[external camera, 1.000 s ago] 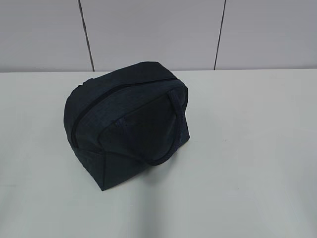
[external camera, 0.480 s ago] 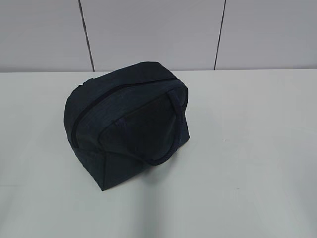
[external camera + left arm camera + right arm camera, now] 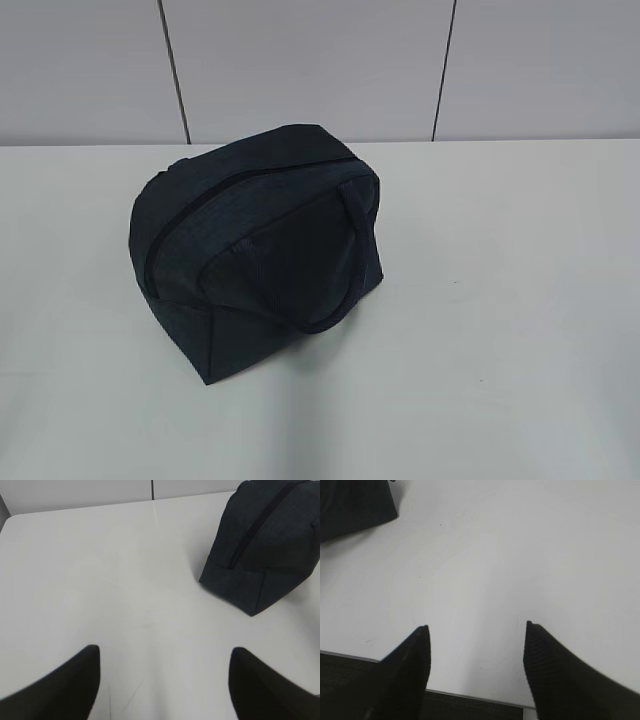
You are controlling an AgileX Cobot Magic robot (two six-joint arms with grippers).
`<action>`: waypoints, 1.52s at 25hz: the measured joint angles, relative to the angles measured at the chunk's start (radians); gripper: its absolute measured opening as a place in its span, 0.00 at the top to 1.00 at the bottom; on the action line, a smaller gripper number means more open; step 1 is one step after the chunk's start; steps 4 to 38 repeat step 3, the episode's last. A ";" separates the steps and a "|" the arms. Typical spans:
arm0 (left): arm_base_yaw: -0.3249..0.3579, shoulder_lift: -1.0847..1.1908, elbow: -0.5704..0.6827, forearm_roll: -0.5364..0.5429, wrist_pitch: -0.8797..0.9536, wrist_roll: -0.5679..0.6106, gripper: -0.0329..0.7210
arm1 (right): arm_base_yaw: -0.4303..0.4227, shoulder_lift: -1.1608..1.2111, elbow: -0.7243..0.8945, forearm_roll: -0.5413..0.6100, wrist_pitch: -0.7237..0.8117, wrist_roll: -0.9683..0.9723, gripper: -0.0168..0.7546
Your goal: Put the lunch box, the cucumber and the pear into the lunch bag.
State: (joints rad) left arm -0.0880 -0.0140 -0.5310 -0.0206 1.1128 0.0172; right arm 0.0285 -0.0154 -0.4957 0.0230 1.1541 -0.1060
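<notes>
Exterior view, bag: the dark navy fabric lunch bag [image 3: 255, 250] with a loop handle stands alone left of centre on the white table [image 3: 500, 300], its zipper line running over the top and looking closed.
Exterior view, other items: the lunch box, the cucumber and the pear are not to be seen; whether they are inside the bag cannot be told.
Exterior view, arms: neither arm reaches into this view.
Left wrist view, bag: it sits at the far right, well apart from the fingers, one bottom corner pointing toward the camera.
Left wrist view, pincer: the left gripper [image 3: 165, 685] is released — its two dark fingers stand wide with only bare table between them.
Left wrist view, pose: the wrist hangs over the table, looking down at a slant toward the far edge.
Right wrist view, bag: only a dark corner shows at the far left.
Right wrist view, pincer: the right gripper [image 3: 477, 665] is likewise released and empty.
Right wrist view, pose: it hangs above the table's near edge.
Handling, judged: soft, light cloth that would crumple under a pinch — the loop handle or the zipper's end looks the best hold.
</notes>
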 joint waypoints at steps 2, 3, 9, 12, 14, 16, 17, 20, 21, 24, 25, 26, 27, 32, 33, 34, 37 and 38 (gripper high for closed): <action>0.000 0.000 0.000 0.000 0.000 0.000 0.34 | 0.000 0.000 0.000 0.000 0.000 0.000 0.38; 0.000 0.000 0.000 0.000 0.000 0.000 0.34 | 0.000 0.000 0.000 0.000 0.000 0.000 0.38; 0.000 0.000 0.000 0.000 0.000 0.000 0.34 | 0.000 0.000 0.000 0.000 0.000 0.000 0.38; 0.000 0.000 0.000 0.000 0.000 0.000 0.34 | 0.000 0.000 0.000 0.000 0.000 0.000 0.38; 0.000 0.000 0.000 0.000 0.000 0.000 0.34 | 0.000 0.000 0.000 0.000 0.000 0.000 0.38; 0.000 0.000 0.000 0.000 0.000 0.000 0.34 | 0.000 0.000 0.000 0.000 0.000 0.000 0.38; 0.000 0.000 0.000 0.000 0.000 0.000 0.34 | 0.000 0.000 0.000 0.000 0.000 0.000 0.38; 0.000 0.000 0.000 0.000 0.000 0.000 0.34 | 0.000 0.000 0.000 0.000 0.000 0.000 0.38; 0.000 0.000 0.000 0.000 0.000 0.000 0.34 | 0.000 0.000 0.000 0.000 0.000 0.000 0.38; 0.000 0.000 0.000 0.000 0.000 0.000 0.34 | 0.000 0.000 0.000 0.000 0.000 0.000 0.38; 0.000 0.000 0.000 0.000 0.000 0.000 0.34 | 0.000 0.000 0.000 0.000 0.000 0.000 0.38; 0.000 0.000 0.000 0.000 0.000 0.000 0.34 | 0.000 0.000 0.000 0.000 0.000 0.000 0.38; 0.000 0.000 0.000 0.000 0.000 0.000 0.34 | 0.000 0.000 0.000 0.000 0.000 0.000 0.38; 0.000 0.000 0.000 0.000 0.000 0.000 0.34 | 0.000 0.000 0.000 0.000 0.000 0.000 0.38; 0.000 0.000 0.000 0.000 0.000 0.000 0.34 | 0.000 0.000 0.000 0.000 0.000 0.000 0.38; 0.000 0.000 0.000 0.000 0.000 0.000 0.34 | 0.000 0.000 0.000 0.000 0.000 0.000 0.38; 0.000 0.000 0.000 0.000 0.000 0.000 0.34 | 0.000 0.000 0.000 0.000 0.000 0.000 0.38; 0.000 0.000 0.000 0.000 0.000 0.000 0.34 | 0.000 0.000 0.000 0.000 0.000 0.000 0.38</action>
